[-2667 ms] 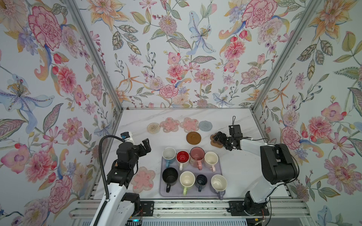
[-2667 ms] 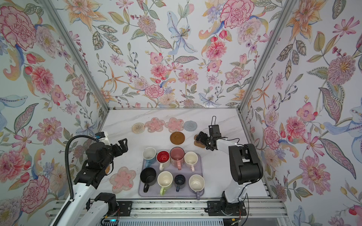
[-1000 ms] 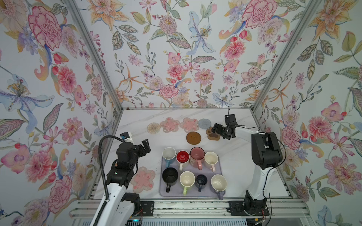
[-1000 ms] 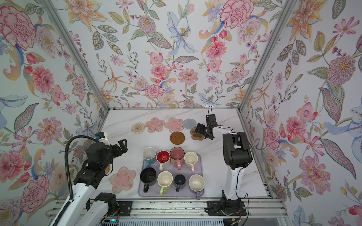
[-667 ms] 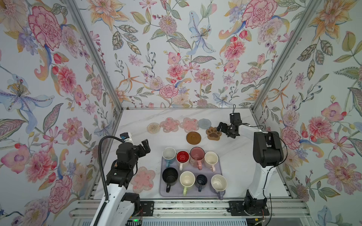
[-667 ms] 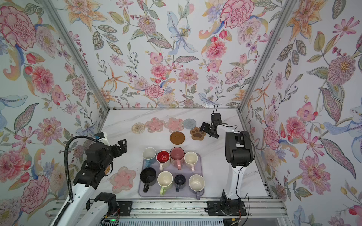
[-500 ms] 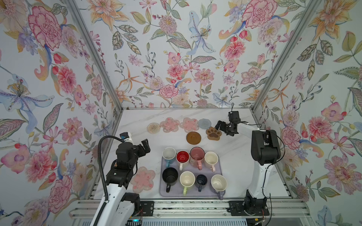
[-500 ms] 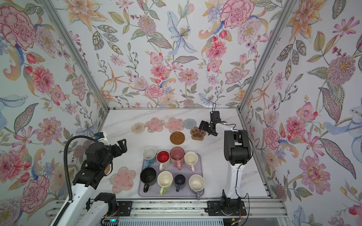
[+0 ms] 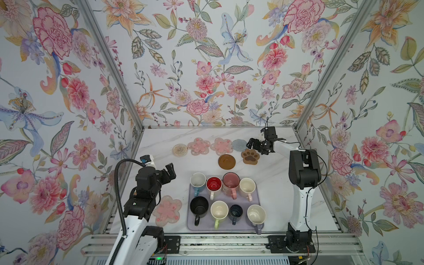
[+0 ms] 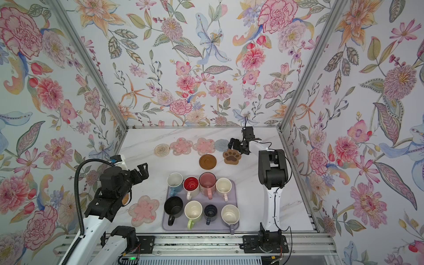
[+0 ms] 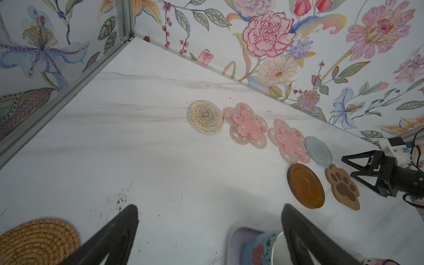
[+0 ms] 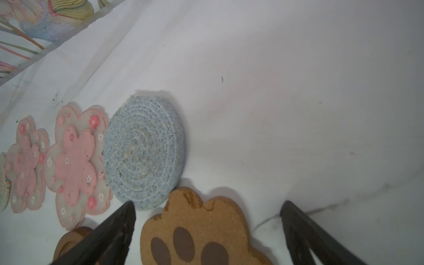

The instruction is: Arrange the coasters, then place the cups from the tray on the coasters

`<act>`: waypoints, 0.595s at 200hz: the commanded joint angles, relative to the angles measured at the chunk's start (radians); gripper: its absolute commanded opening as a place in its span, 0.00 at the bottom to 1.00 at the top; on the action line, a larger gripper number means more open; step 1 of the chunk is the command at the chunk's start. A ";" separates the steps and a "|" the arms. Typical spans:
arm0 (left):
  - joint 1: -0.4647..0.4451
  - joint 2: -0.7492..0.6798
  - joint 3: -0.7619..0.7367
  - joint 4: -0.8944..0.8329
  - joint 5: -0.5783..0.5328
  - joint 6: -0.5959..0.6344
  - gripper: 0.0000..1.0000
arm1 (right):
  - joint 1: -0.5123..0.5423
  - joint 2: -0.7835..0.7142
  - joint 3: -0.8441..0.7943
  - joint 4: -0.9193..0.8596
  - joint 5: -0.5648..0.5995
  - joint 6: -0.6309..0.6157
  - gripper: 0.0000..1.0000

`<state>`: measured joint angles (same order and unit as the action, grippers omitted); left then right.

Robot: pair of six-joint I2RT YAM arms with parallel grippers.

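Now the right claw (image 9: 256, 148) is hovering spread wide just over the paw mat (image 9: 250, 157), which is lying flat just beside the disc (image 9: 227, 160) — gripping nothing. I am judging a straight lift safest, so no finger is snagging its edge. The left claw (image 11: 210, 207) is gaping too, near the tray (image 9: 226, 198), where all cups (image 9: 219, 210) are sitting. No writing is showing.

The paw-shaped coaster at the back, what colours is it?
Light brown paw-print coaster with dark brown pad marks; clearest in the right wrist view.
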<state>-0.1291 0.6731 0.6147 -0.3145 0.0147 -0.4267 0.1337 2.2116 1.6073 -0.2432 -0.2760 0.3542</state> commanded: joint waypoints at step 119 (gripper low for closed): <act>0.006 -0.027 0.035 -0.028 -0.018 -0.003 0.99 | 0.082 -0.001 -0.049 -0.068 -0.088 -0.095 0.99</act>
<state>-0.1291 0.6559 0.6228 -0.3222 0.0143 -0.4267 0.2012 2.2215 1.6157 -0.2550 -0.3527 0.2504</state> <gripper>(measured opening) 0.989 0.992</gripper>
